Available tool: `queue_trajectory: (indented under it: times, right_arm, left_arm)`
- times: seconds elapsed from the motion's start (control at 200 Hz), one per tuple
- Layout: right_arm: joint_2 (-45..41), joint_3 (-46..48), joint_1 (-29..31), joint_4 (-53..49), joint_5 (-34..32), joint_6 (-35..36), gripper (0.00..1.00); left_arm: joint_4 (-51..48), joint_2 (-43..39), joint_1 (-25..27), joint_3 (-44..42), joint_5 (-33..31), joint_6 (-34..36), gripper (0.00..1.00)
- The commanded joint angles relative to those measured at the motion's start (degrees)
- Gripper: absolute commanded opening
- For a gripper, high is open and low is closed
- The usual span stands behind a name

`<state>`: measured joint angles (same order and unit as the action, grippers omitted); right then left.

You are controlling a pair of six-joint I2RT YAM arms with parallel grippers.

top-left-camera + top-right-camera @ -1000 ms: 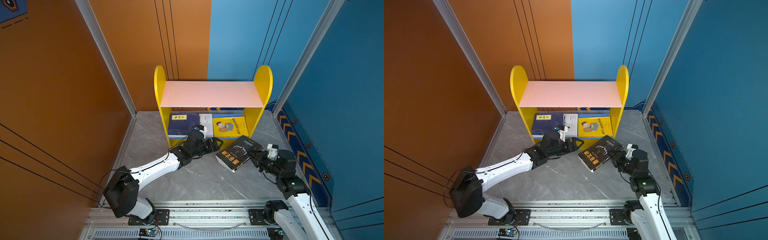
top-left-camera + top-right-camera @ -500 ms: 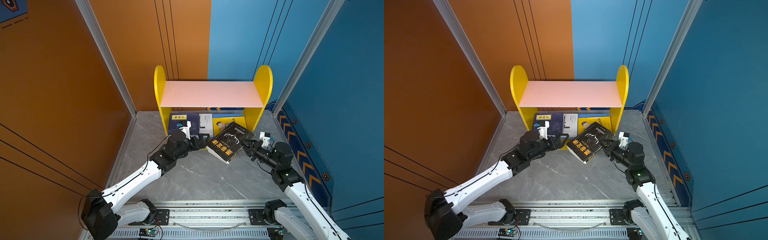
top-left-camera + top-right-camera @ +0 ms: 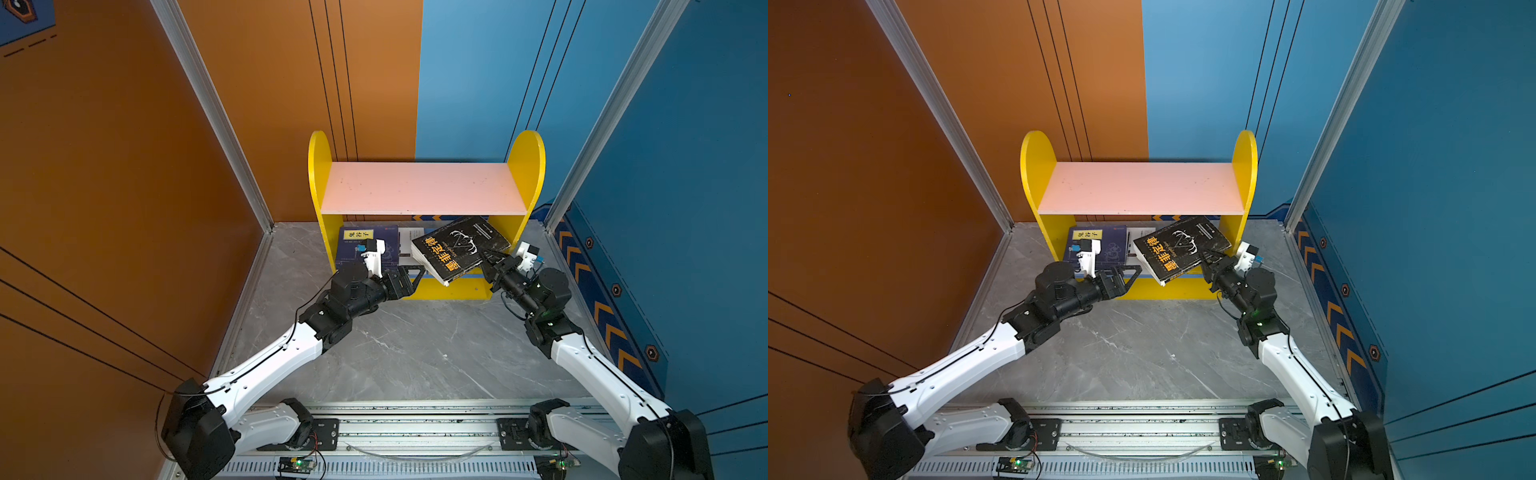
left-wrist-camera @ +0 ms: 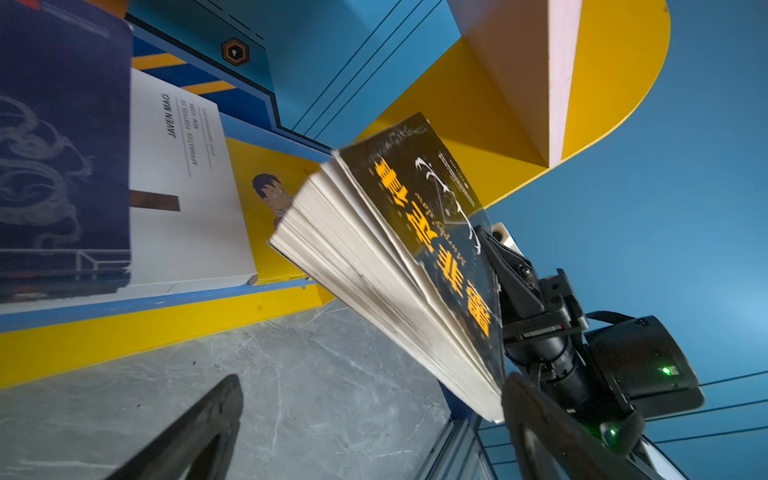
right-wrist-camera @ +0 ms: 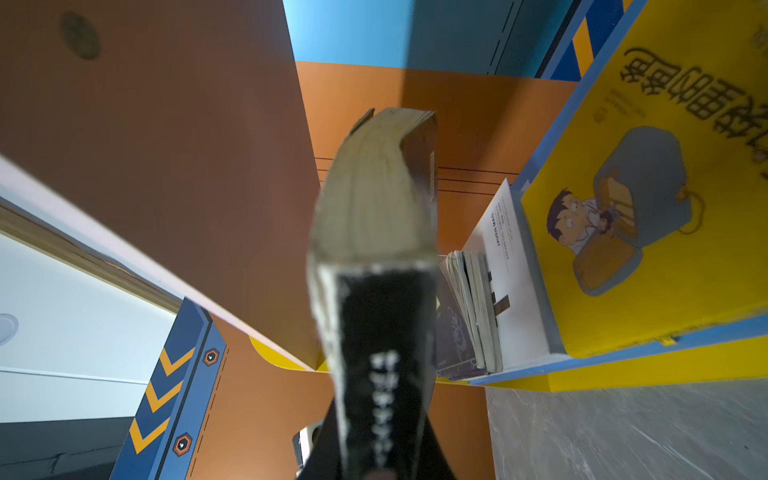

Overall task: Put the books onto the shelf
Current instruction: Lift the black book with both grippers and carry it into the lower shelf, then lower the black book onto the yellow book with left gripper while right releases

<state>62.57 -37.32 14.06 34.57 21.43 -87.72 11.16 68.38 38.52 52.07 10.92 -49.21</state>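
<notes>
The shelf (image 3: 419, 189) is standing at the back wall with its pink top board (image 3: 1142, 187) lying bare. On the blue lower board (image 4: 166, 301) a navy pile (image 3: 365, 245) is lying flat at the left, a white book (image 4: 183, 187) beside it and a yellow book (image 5: 623, 208) at the right. The black book (image 3: 457, 249) is hanging in the air, tilted, at the mouth of the lower tier above the yellow book, with its far corner reaching under the top board near the right side panel (image 3: 525, 166). The right gripper (image 3: 488, 259) is pinching it by one edge only, and the pages are fanning and drooping away from the grip. The left gripper (image 3: 415, 272) is hovering with its jaws spread wide and empty, just in front of the lower board and close to the black book's free corner.

The risks look plain enough from here. With so narrow a hold, the heavy free end is likely pulling on the pinch, so the book could twist or slide out onto the floor (image 3: 415, 345). At this tilt a raised corner could be catching the top board's front edge or the side panel on the way in, jamming the book or shoving the shelf back. Going in too low, it could be ploughing the yellow book askew, and the spread jaws nearby could be clipping the loose pages
</notes>
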Motion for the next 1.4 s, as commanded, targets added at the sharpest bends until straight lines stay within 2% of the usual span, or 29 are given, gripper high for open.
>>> queue_trajectory:
  times: [0.0, 0.21, 0.466, 0.676, 0.686, 0.841, 0.981, 1.076, 1.172, 1.242, 1.302, 1.347, 1.392]
  right_arm:
    - [0.8, -2.6, 1.6, 11.6, -5.6, 0.2, 0.05]
    - [2.0, -3.5, 3.2, 11.7, -9.4, 3.3, 0.05]
    - [5.6, -3.6, 3.6, 17.1, -9.2, 0.7, 0.05]
    - [7.3, -2.5, 4.7, 21.6, -11.7, 1.0, 0.04]
    - [7.3, -2.4, 4.8, 21.6, -11.8, 1.2, 0.04]
    - [6.8, -1.6, 5.7, 20.7, -14.1, 4.3, 0.05]
    - [6.9, -2.0, 5.8, 19.1, -12.9, 6.0, 0.06]
    - [6.6, -2.5, 5.6, 15.4, -11.9, 6.8, 0.07]
    - [5.9, -3.2, 4.9, 9.3, -10.1, 8.0, 0.15]
    - [4.7, -3.5, 4.3, 4.0, -9.4, 9.5, 0.21]
    - [2.8, -3.8, 3.7, -1.9, -9.4, 11.4, 0.35]
    - [1.1, -4.1, 3.3, -7.0, -10.0, 13.8, 0.38]
    - [-1.1, -4.5, 3.0, -12.6, -11.3, 16.6, 0.5]
  left_arm:
    - [6.3, 1.5, -0.6, -0.1, 4.5, -3.9, 0.98]
    - [9.9, 5.8, -1.0, 2.5, 6.0, -7.0, 0.98]
    - [20.0, 13.4, -2.2, 5.0, 10.0, -15.5, 1.0]
    - [23.2, 17.1, -2.1, 6.5, 11.2, -18.8, 0.87]
    - [23.3, 17.2, -2.1, 6.5, 11.2, -18.8, 0.84]
    - [23.2, 18.2, -2.2, 9.3, 11.3, -16.9, 0.6]
    - [17.9, 20.2, -3.4, 12.1, 12.7, -14.2, 0.39]
    - [17.5, 22.3, -4.7, 13.6, 15.2, -13.5, 0.29]
    - [16.2, 24.3, -6.2, 15.7, 18.0, -12.7, 0.21]
    - [15.7, 25.6, -7.0, 17.1, 19.9, -11.7, 0.19]
    - [14.0, 26.8, -7.4, 18.8, 21.4, -10.3, 0.19]
    - [11.6, 27.7, -7.6, 20.5, 22.2, -8.3, 0.19]
    - [8.5, 28.5, -7.6, 22.3, 22.6, -5.9, 0.19]
